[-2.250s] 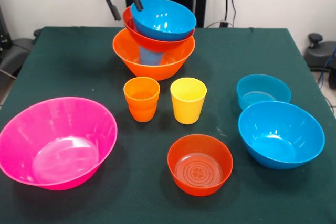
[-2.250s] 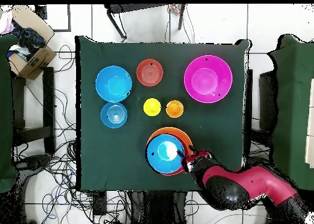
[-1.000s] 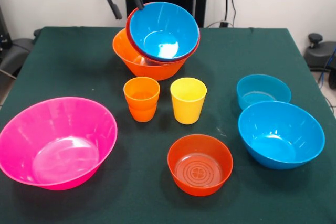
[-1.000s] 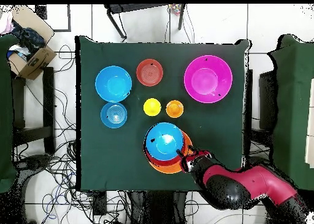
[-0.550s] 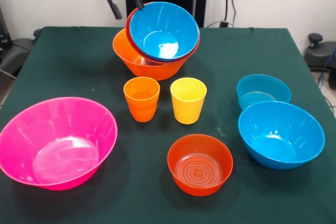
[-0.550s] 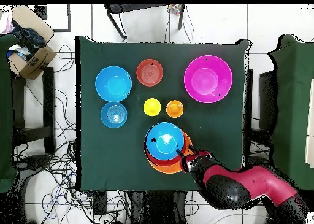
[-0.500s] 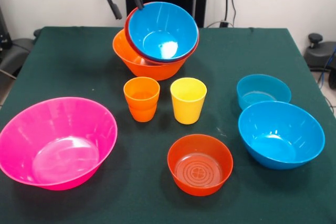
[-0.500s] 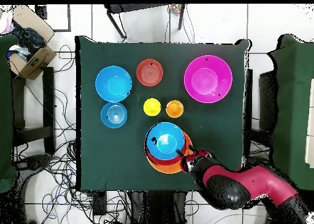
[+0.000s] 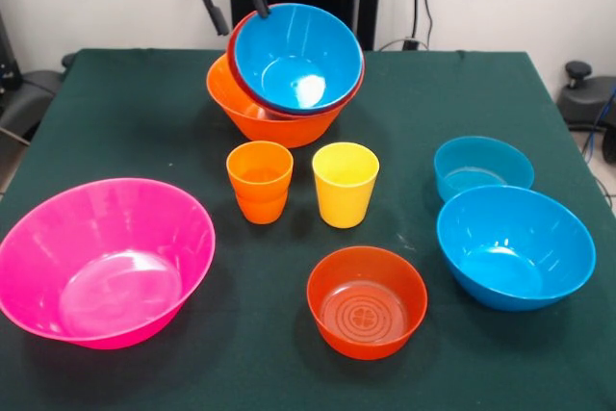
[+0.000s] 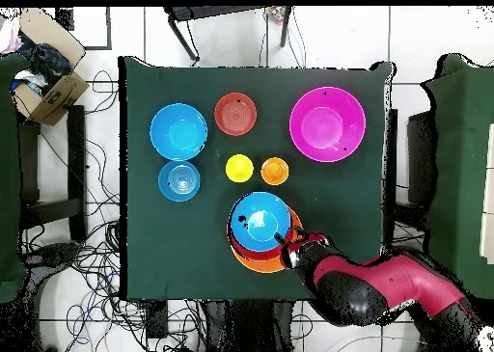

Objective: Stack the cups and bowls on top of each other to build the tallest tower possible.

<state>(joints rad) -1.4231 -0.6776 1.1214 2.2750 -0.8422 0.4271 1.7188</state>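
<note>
The tower stands at the table's far side: a big orange bowl (image 9: 239, 108) holds a red-orange bowl (image 9: 234, 53) with a blue bowl (image 9: 298, 55) nested in it, both tipped steeply toward the camera. My gripper (image 9: 241, 18) hangs open at their upper left rim, one finger touching it. The overhead view shows the gripper (image 10: 289, 240) at the tower's (image 10: 259, 223) edge. An orange cup (image 9: 260, 180) and a yellow cup (image 9: 345, 183) stand upright mid-table. Loose bowls: big pink (image 9: 104, 259), red-orange (image 9: 367, 300), large blue (image 9: 514, 245), small blue (image 9: 482, 166).
The green table (image 9: 135, 113) ends just behind the tower. A cardboard box (image 10: 43, 73) sits on the floor beyond one corner, and cables lie around the table. The red arm (image 10: 386, 285) reaches in over the near edge in the overhead view.
The nested blue and red-orange bowls have tipped from nearly level to a steep tilt toward the camera. In the last half second the gripper shifted slightly sideways; the bowls kept still.
</note>
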